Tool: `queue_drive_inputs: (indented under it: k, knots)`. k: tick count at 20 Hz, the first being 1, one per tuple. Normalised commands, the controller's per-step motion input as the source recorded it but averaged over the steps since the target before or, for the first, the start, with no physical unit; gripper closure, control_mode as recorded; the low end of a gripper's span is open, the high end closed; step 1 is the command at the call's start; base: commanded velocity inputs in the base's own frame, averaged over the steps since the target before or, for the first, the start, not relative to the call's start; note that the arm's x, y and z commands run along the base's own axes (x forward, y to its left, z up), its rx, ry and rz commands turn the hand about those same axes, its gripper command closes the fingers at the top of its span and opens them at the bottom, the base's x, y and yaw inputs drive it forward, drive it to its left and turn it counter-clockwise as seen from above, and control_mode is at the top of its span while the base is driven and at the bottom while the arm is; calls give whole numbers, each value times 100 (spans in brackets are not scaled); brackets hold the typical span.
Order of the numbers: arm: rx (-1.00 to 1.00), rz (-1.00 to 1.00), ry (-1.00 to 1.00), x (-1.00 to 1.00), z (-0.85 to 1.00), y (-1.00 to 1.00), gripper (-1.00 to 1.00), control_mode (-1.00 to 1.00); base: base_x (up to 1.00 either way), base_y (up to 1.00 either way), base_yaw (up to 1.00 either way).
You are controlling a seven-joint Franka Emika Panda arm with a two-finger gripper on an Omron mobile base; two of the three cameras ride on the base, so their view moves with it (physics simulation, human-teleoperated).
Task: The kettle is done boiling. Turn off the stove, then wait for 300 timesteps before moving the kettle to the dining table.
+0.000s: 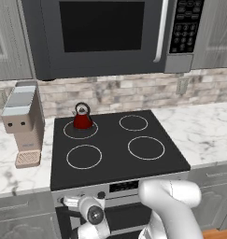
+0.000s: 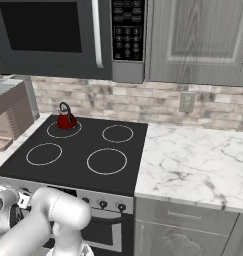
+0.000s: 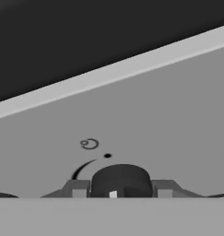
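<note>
A black glass-top stove (image 1: 116,156) with four white-outlined round burners sits between white marble counters (image 2: 193,160), and everything here is placed relative to it. A small red conical kettle (image 1: 82,117) with a dark looped handle stands upright inside the stove's back-left burner ring. Left of the stove on the counter is a beige boxy coffee machine (image 1: 24,122). Above the stove hangs a dark microwave (image 1: 110,32) with a keypad; beside it are grey wood-grain cabinet doors (image 2: 198,40). Behind the stove runs a pale brick backsplash (image 2: 158,105).

The white arm is folded low in front of the stove's silver front panel (image 2: 100,202), covering part of its left end. From the hand camera, the two-finger gripper (image 3: 121,192) is right at that panel, its fingertips (image 3: 79,189) on either side of a dark round knob (image 3: 121,179), pinching it. A small curled marking is printed on the panel just above the knob.
</note>
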Motion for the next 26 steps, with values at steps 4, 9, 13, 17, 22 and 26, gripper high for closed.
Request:
queue_drive_inputs:
  k: [4,9,13,17,22,26]
  knots:
    - [19,-4,2,-7,-4,-2,100,-100,0,0,0]
    - [16,-4,3,-8,-10,0,100,-100,0,0,0]
    - [15,-4,4,-1,-10,0,100,-100,0,0,0]
    - [8,-4,7,0,-11,0,-100,-100,0,0,0]
    - [0,0,5,0,-7,0,-100,-100,0,0,0]
    - [0,0,1,-2,-5,0,-100,-100,0,0,0]
